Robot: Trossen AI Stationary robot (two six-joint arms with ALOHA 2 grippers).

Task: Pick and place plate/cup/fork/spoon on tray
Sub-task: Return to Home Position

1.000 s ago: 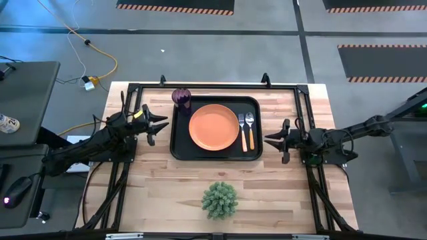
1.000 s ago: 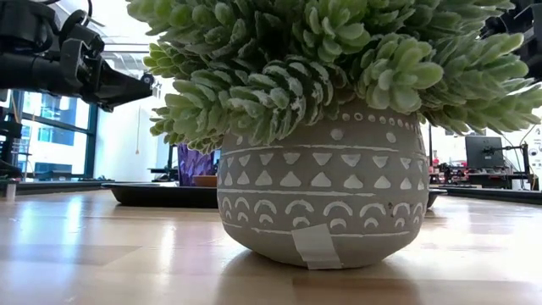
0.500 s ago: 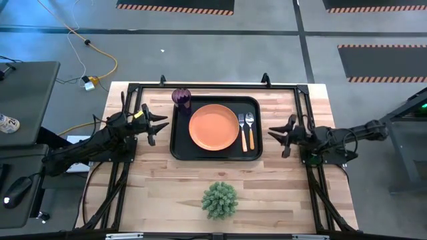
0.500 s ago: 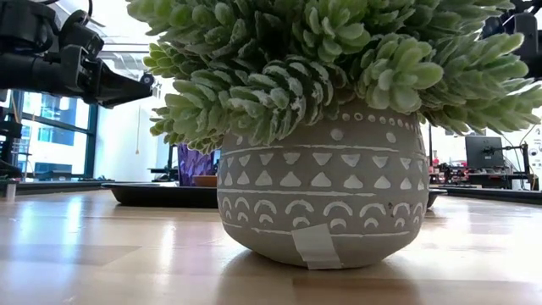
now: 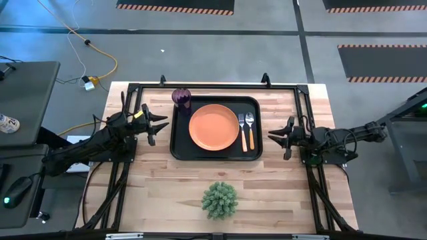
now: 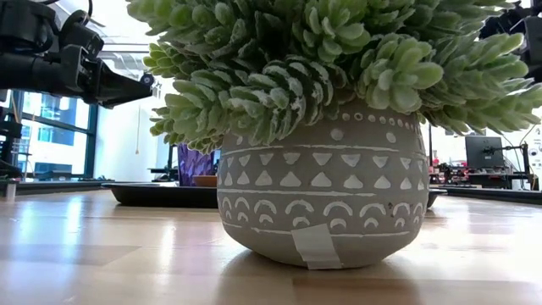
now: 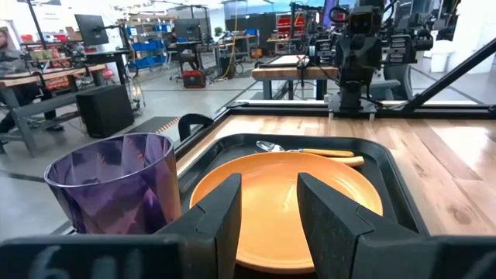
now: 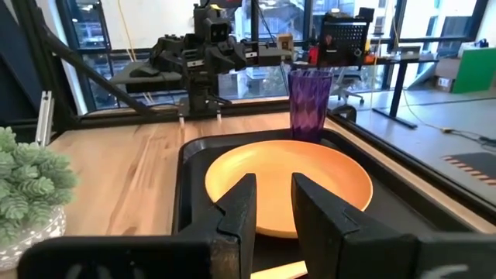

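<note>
The black tray (image 5: 181, 150) lies in the middle of the table. The orange plate (image 5: 213, 127) rests flat on it. The fork (image 5: 242, 130) and the spoon (image 5: 250, 128) lie side by side on the tray, right of the plate. The purple cup (image 5: 181, 98) stands upright at the tray's far left corner. My left gripper (image 5: 160, 125) is open and empty just left of the tray, facing the plate (image 7: 287, 194) and the cup (image 7: 112, 182). My right gripper (image 5: 273, 137) is open and empty just right of the tray, facing the plate (image 8: 287, 182).
A spiky green plant in a grey patterned pot (image 5: 219, 199) stands near the table's front edge, below the tray; it fills the low view (image 6: 326, 199). Bare wood lies on both sides of the plant. A black frame (image 5: 301, 100) runs around the table's edges.
My right gripper has shifted a little beside the tray, still open. The tray and the things on it have stayed where they were.
</note>
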